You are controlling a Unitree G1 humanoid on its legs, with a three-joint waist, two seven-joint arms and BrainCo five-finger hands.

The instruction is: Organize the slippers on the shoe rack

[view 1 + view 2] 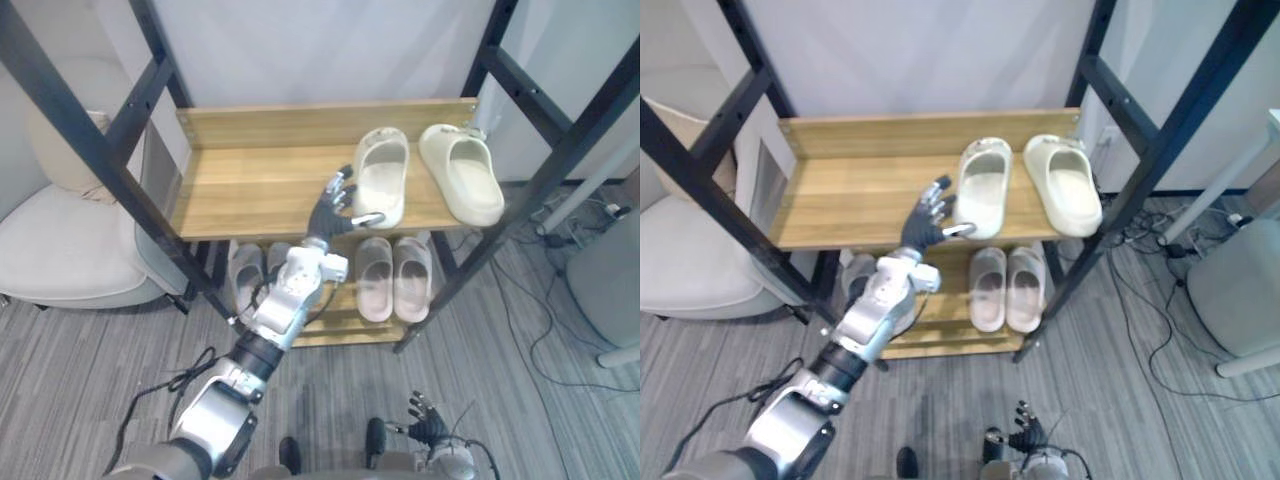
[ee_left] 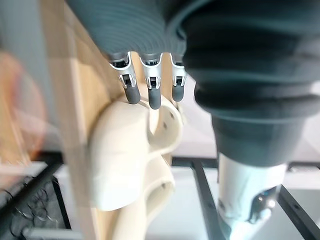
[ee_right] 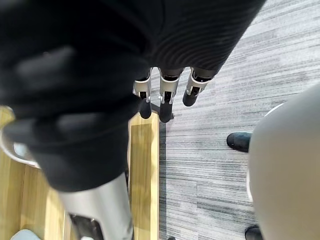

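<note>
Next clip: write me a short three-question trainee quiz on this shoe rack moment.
1. True or false: the left slipper and the right slipper both lie on the top shelf.
2. Where is the left hand? A. by the left slipper's heel B. by the right slipper's toe C. inside the right slipper
3. Fill in: the left hand is ____ (open/shut).
Key: 1 true; 2 A; 3 open.

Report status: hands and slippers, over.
Left hand open, fingers at heel of cream slipper on top shelf. Right hand open, low, idle. Second cream slipper alongside, apart.
</note>
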